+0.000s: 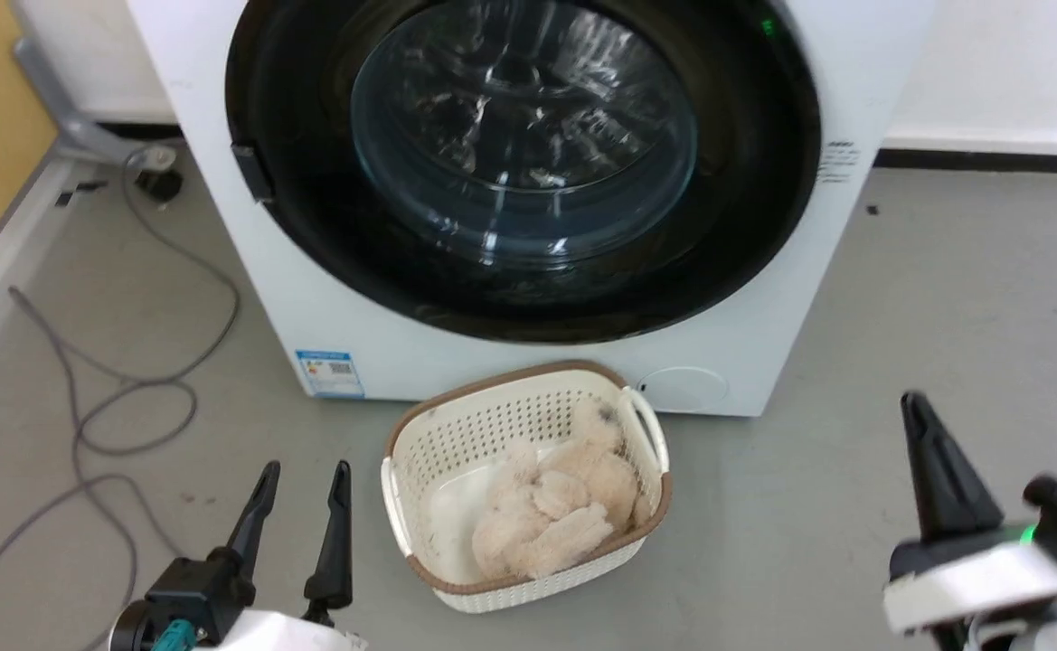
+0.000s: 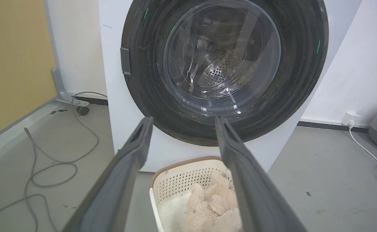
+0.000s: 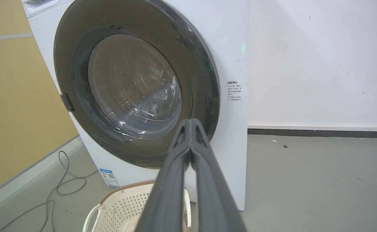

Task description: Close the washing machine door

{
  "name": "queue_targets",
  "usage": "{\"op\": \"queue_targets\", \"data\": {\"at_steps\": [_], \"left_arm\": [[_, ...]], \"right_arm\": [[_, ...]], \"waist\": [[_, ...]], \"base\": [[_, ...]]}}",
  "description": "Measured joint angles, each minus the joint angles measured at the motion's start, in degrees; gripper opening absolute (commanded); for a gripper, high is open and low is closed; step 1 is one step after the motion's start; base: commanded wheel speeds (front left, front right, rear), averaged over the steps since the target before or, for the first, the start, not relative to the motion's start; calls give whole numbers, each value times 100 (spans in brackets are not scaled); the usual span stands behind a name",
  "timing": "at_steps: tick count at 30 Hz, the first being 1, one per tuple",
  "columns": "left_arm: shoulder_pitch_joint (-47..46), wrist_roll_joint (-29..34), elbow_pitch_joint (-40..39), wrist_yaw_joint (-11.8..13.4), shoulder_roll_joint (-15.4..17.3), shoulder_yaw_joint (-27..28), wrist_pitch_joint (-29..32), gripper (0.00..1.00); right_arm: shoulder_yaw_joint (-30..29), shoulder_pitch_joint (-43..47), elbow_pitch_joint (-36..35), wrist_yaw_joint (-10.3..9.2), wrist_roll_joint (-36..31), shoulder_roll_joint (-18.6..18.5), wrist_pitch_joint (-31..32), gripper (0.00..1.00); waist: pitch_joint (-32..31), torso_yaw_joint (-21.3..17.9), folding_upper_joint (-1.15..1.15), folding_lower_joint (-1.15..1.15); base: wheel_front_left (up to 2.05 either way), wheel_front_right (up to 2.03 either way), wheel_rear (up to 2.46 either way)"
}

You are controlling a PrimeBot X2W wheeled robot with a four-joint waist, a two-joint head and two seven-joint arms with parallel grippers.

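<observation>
washing machine door [image 1: 523, 163] flat against front of white washer [image 1: 311, 298], small tab on its left edge. left gripper [image 1: 306, 470] low over floor [image 1: 944, 298], jaws apart, nothing between. right gripper [image 3: 190, 121] jaws pressed together, empty. basket [image 1: 419, 425] with fluffy toy [image 1: 555, 506] just in front of washer.

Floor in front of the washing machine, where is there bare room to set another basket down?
The widest bare patch is the grey floor right of the basket, between the washing machine and the right gripper. Left of the basket is crowded: grey cables loop there, leaving a narrow strip near the left gripper.
</observation>
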Motion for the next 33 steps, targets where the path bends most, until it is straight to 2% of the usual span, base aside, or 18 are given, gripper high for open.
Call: {"op": "queue_targets", "data": {"at_steps": [3,4,5,6,9,14,31,32,33], "left_arm": [[53,7,75,0,-2,8,0,100],[71,19,93,0,-3,4,-1,100],[91,36,110,0,-3,7,0,100],[107,56,125,0,-3,5,0,100],[164,109,180,0,-5,-34,0,100],[219,189,199,18,-8,-90,0,100],[242,346,116,101,-12,-215,0,100],[240,347,113,100,-12,-220,8,0],[240,347,113,100,-12,-220,8,0]], "right_arm": [[-156,342,-233,0,-291,243,0,0],[-223,444,-276,0,-372,327,0,18],[-277,550,-316,0,-428,412,-1,66],[-307,639,-342,0,-506,472,0,100],[-389,884,-359,0,-743,661,0,100],[-435,1010,-363,0,-859,776,0,100],[-409,1018,-413,0,-917,843,0,100],[-411,1015,-409,0,-917,843,1,0],[-411,1015,-409,0,-917,843,1,0]], "waist": [[-86,-65,0,0],[-111,-78,0,0],[-133,-88,0,0],[-151,-96,0,0],[-201,-103,0,0],[-238,-95,0,0],[-240,-67,0,1],[-238,-67,0,1],[-238,-67,0,1]], "base": [[0,0,0],[0,0,0],[0,0,0],[0,0,0],[0,0,0],[0,0,0],[0,0,0],[0,0,0],[0,0,0]]}}
